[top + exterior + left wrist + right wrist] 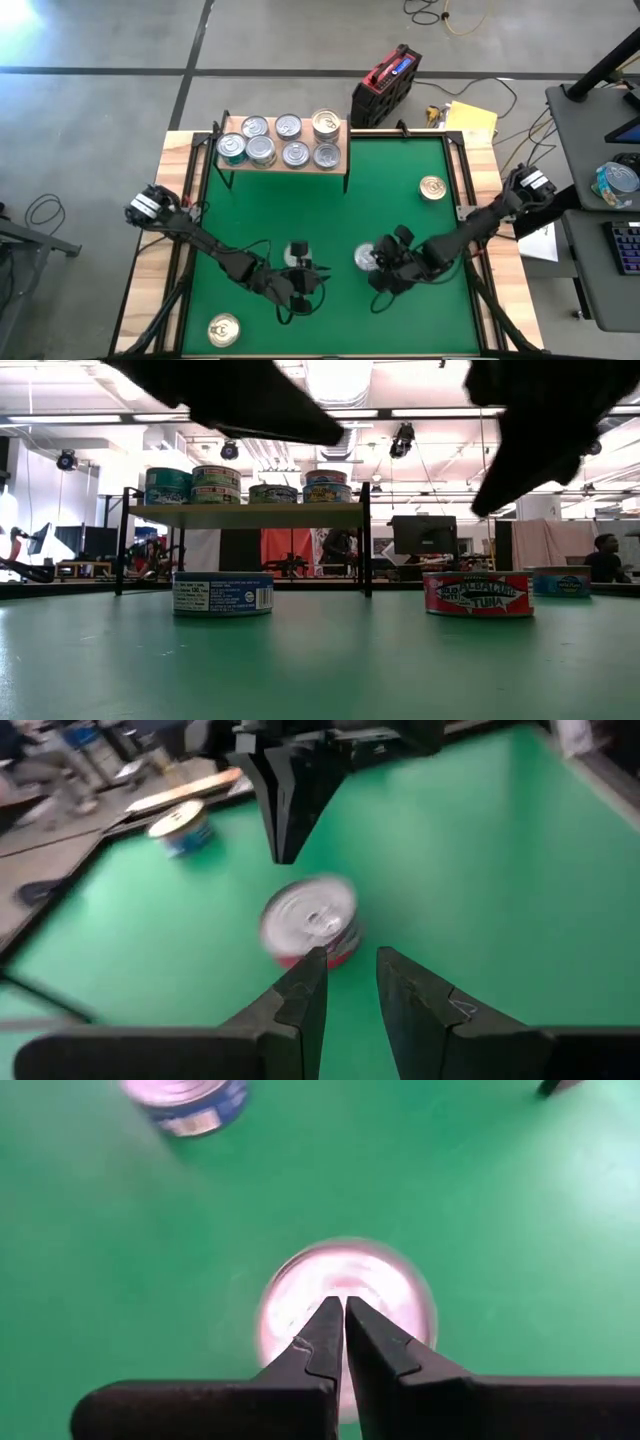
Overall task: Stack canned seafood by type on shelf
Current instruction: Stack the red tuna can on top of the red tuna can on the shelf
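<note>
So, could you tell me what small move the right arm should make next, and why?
I'd probably open the right end effector: its fingers are pressed shut just above the silver-topped tuna can on the green mat, so they cannot straddle it yet.

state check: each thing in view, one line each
left pincer: slightly open, empty, near the red tin
right pincer: shut, empty, over the red tin
red tin: upright on mat, free
blue tin: upright on mat, free
shelf: holds tins, some stacked
</note>
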{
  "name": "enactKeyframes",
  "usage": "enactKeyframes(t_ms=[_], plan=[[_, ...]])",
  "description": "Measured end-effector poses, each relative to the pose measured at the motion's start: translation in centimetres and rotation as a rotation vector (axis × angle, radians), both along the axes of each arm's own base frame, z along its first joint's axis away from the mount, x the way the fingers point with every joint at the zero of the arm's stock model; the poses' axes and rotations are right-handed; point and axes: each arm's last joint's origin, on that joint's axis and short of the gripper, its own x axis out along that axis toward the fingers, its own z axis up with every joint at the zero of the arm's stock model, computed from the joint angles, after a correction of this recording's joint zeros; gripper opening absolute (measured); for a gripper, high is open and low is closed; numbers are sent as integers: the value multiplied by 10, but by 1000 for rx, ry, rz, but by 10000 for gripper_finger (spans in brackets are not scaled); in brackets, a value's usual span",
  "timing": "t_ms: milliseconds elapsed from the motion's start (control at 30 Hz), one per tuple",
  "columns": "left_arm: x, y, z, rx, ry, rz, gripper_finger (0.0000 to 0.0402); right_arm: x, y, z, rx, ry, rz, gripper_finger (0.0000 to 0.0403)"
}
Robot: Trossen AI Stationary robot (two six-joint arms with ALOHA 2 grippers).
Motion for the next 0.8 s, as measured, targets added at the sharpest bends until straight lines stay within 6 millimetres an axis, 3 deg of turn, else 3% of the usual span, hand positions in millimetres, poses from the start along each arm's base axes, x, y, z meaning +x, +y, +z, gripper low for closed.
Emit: enactKeyframes(t_ms=[133,333,800], plan=[[13,2,-6,-69,-66,-44,75,-13,10,6,31,-7,4,9],[35,4,-18,-63,-52,-21,75,-33,8,12,11,32,-52,9],[93,17,-25,-43,122,-76,75,-48,-2,-9,-55,100,-43,9]])
